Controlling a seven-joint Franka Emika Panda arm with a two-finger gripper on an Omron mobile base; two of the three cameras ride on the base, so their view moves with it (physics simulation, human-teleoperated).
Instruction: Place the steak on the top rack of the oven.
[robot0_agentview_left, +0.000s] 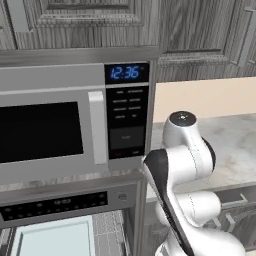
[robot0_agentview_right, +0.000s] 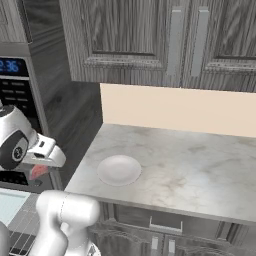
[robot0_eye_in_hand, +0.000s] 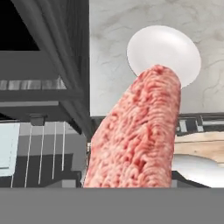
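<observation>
Red-pink oblong slab of raw steak (robot0_eye_in_hand: 138, 131) clamped in the hand (robot0_agentview_right: 41, 162), held in the air beside the marbled grey worktop (robot0_agentview_right: 200, 160), above the thin grey wire rack (robot0_eye_in_hand: 46, 157) of the steel-fronted oven (robot0_agentview_left: 65, 202). Round white plate (robot0_agentview_right: 119, 169) lies on the worktop, apart from the steak.

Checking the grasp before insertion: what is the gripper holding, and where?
The steak, held at its near end; it sticks out from the gripper. Finger contact is hidden.
</observation>
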